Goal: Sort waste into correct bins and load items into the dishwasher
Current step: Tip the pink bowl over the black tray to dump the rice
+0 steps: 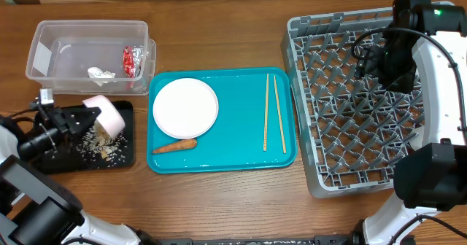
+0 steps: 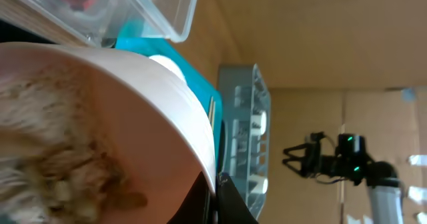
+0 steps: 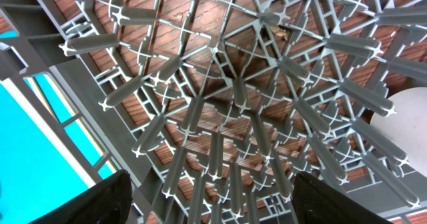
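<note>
Reading the overhead view as a dial, my left gripper [image 1: 86,118] sits out at 9 o'clock. It is clenched on the rim of a white bowl [image 1: 109,118], which is tipped on its side over the black tray [image 1: 66,160]. Rice and beige scraps [image 1: 98,146] lie scattered on that tray just under the bowl's mouth. My left wrist camera shows more beige scraps clinging to the inside of the bowl.

At 10 o'clock, just beyond the black tray, stands the clear tub [image 1: 80,52]. A red wrapper [image 1: 133,61] and a crumpled white paper bit [image 1: 101,74] lie in its right half.

The teal tray [image 1: 233,135] takes the centre of the table. The round plate [image 1: 185,107] lies on its left side with the carrot [image 1: 175,146] at the plate's 6 o'clock, close to its edge. The chopsticks [image 1: 273,112] lie nearly parallel on the tray's right side, running from 12 to 6.

The grey dish rack [image 1: 343,128] fills the 3 o'clock side, right beside the teal tray. My right gripper [image 1: 379,63] hangs over the rack's far part, around 2 o'clock. Its fingers are spread wide with nothing between them, and only pegs show below.
</note>
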`<state>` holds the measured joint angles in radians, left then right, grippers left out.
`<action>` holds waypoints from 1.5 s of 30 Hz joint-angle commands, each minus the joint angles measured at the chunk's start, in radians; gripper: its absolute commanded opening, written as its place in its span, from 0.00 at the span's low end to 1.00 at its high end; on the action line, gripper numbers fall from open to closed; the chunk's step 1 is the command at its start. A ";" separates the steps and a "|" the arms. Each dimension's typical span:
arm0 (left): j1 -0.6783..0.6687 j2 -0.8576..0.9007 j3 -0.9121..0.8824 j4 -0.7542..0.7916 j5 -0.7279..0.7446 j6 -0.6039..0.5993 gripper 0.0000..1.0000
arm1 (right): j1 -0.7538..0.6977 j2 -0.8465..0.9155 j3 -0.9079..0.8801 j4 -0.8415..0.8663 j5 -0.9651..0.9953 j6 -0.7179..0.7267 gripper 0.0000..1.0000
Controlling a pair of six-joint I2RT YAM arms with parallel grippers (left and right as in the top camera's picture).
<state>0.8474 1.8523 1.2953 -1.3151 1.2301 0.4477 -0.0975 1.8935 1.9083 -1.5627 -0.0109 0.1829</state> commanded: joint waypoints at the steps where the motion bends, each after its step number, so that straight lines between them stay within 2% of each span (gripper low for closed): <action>1: 0.025 -0.008 -0.010 -0.029 0.079 -0.040 0.04 | 0.000 -0.036 0.024 0.005 0.010 -0.004 0.79; 3: 0.032 -0.008 -0.010 -0.060 0.080 -0.090 0.04 | 0.000 -0.036 0.024 0.005 0.010 -0.004 0.79; 7: 0.032 -0.008 -0.010 -0.072 0.079 -0.112 0.04 | 0.000 -0.036 0.024 0.005 0.010 -0.004 0.79; 18: 0.032 -0.008 -0.010 -0.063 0.072 -0.089 0.04 | 0.000 -0.036 0.024 0.001 0.010 -0.004 0.79; 22: 0.032 -0.008 -0.010 -0.121 0.174 -0.142 0.04 | 0.000 -0.036 0.024 0.001 0.010 -0.003 0.79; 24: 0.036 -0.008 -0.010 -0.043 0.212 -0.135 0.04 | 0.000 -0.036 0.024 0.001 0.010 -0.004 0.79; 27: 0.037 -0.008 -0.010 0.004 0.149 -0.240 0.04 | 0.000 -0.036 0.024 -0.002 0.010 -0.003 0.79; 28: 0.037 -0.008 -0.010 0.004 0.137 -0.227 0.04 | 0.000 -0.036 0.024 -0.003 0.010 -0.004 0.79; 33: 0.035 -0.008 -0.010 0.005 0.095 0.035 0.04 | 0.000 -0.036 0.024 -0.003 0.010 -0.004 0.79; 38: 0.032 -0.008 -0.011 -0.010 0.074 0.232 0.04 | 0.000 -0.036 0.024 -0.003 0.010 -0.004 0.79; 40: 0.029 -0.008 -0.011 -0.016 0.062 0.247 0.04 | 0.000 -0.036 0.024 -0.003 0.010 -0.004 0.79; 42: 0.029 -0.008 -0.011 -0.025 0.053 0.176 0.04 | 0.000 -0.036 0.024 -0.004 0.010 -0.004 0.79; 44: 0.030 -0.009 -0.011 -0.030 0.038 0.240 0.04 | 0.000 -0.036 0.024 -0.006 0.010 -0.004 0.79; 45: 0.030 -0.001 -0.011 -0.010 0.054 0.156 0.04 | 0.000 -0.036 0.024 -0.003 0.010 -0.004 0.79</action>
<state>0.8787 1.8523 1.2888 -1.3430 1.2881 0.6060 -0.0975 1.8935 1.9083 -1.5692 -0.0101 0.1829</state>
